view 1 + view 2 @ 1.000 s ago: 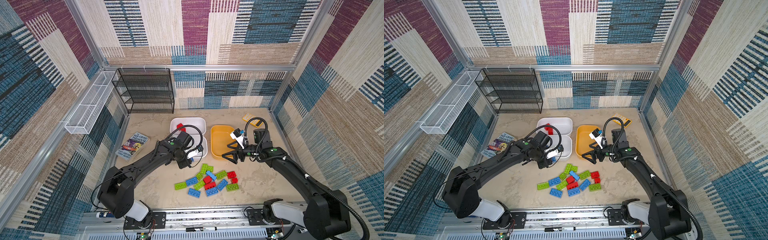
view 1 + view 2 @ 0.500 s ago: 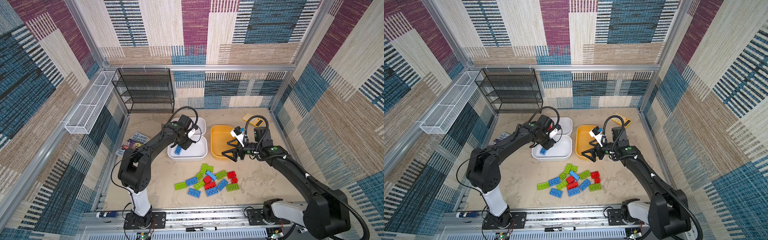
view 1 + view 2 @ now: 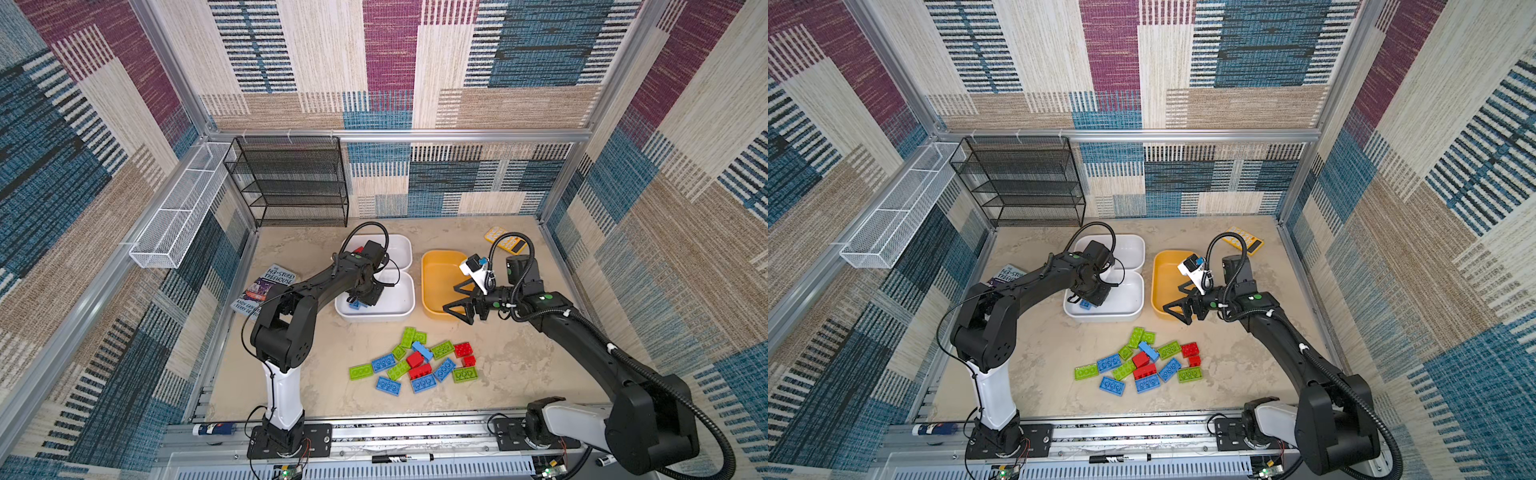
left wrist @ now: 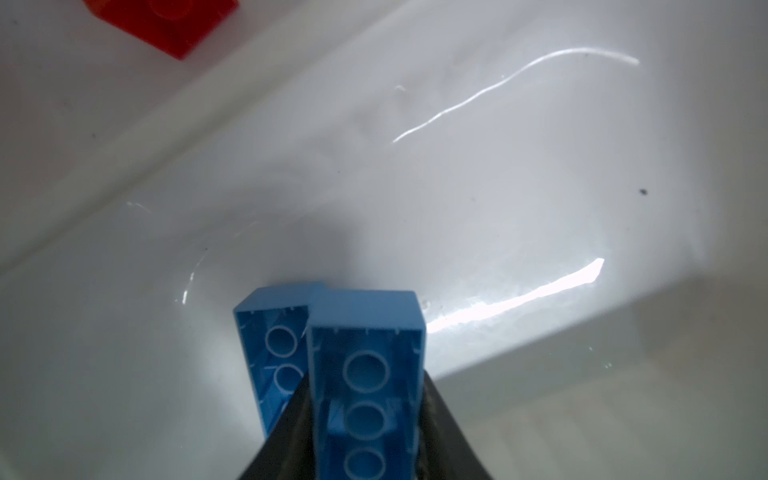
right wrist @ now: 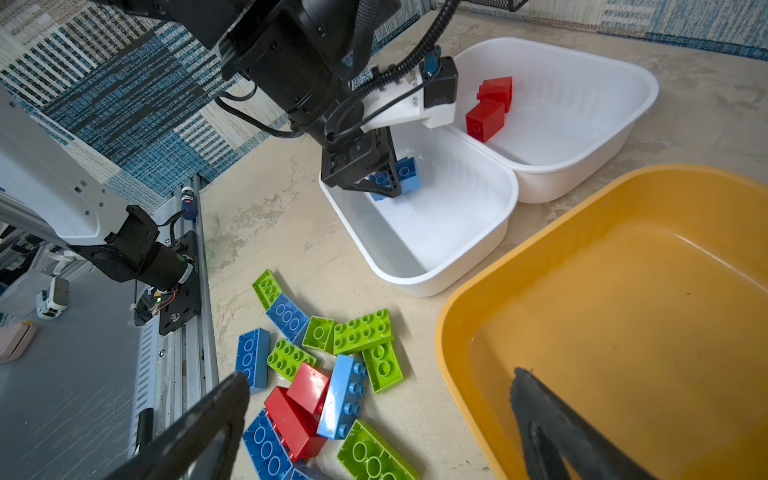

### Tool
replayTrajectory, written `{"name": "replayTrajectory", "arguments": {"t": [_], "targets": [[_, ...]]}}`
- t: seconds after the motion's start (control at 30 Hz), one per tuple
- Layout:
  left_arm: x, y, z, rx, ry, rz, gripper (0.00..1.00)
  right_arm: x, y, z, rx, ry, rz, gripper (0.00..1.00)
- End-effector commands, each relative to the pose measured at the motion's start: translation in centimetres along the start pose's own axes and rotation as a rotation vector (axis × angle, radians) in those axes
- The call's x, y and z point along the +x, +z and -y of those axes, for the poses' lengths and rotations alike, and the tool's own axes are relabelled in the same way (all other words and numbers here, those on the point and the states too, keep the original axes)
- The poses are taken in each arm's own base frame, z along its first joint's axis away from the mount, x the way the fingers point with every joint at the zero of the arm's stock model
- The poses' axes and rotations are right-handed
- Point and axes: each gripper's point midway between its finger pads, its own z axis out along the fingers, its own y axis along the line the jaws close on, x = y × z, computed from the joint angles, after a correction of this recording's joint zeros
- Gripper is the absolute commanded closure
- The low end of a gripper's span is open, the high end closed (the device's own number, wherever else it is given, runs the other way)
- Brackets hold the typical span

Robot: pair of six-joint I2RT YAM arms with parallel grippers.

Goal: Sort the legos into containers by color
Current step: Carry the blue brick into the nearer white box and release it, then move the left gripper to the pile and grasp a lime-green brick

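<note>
My left gripper reaches down into the near white container, shut on a blue lego held underside towards the camera. A second blue lego lies beside it in that tub. Two red legos sit in the far white container. The yellow-orange container holds nothing I can see. My right gripper hangs open over its front right part. A loose pile of red, blue and green legos lies on the table in front.
A black mesh rack stands at the back left, with a white wire basket on the left wall. A book lies left of the tubs. A yellow card lies at the back right.
My left arm carried a blue lego back from near the pile and lowered it into the near white tub. The right gripper has stayed open and nearly still.
</note>
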Motion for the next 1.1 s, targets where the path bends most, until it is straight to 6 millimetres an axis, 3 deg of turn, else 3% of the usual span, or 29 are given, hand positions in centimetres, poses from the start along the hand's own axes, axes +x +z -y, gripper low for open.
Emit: {"name": "replayTrajectory", "arguments": {"t": [0.0,0.1,0.23,0.33,0.47,0.57,0.73,0.93,1.07], "targets": [[-0.8,-1.3,-1.2,-0.049,-0.100,0.045,0.49,-0.5,-0.1,0.0,0.004,-0.023,0.016,0.01],[-0.8,-2.8,-1.1,-0.006,-0.134,0.057,0.39,-0.5,-0.3,-0.3,0.004,-0.023,0.017,0.01],[0.5,-5.5,1.0,0.124,-0.101,0.058,0.31,-0.5,-0.5,-0.5,0.005,-0.028,0.019,0.01],[2.8,-7.5,3.0,0.193,0.053,0.083,0.29,-0.5,-0.5,-0.6,-0.001,-0.028,0.021,0.01],[7.3,-8.2,5.0,0.258,0.299,0.076,0.28,-0.3,-0.2,-0.6,-0.017,-0.022,0.020,0.01],[10.9,-8.0,6.0,0.305,0.478,0.071,0.26,-0.3,-0.1,-0.5,-0.021,-0.022,0.019,0.01],[15.0,-7.0,6.1,0.315,0.672,0.049,0.25,-0.4,-0.1,-0.6,-0.027,-0.022,0.021,0.01],[18.1,-4.5,7.1,0.286,0.812,-0.002,0.25,-0.2,-0.3,-0.8,-0.024,-0.015,0.018,0.01],[18.4,-3.3,7.5,0.249,0.855,-0.007,0.28,-0.1,-0.4,-1.0,-0.022,-0.013,0.014,0.01]]}}
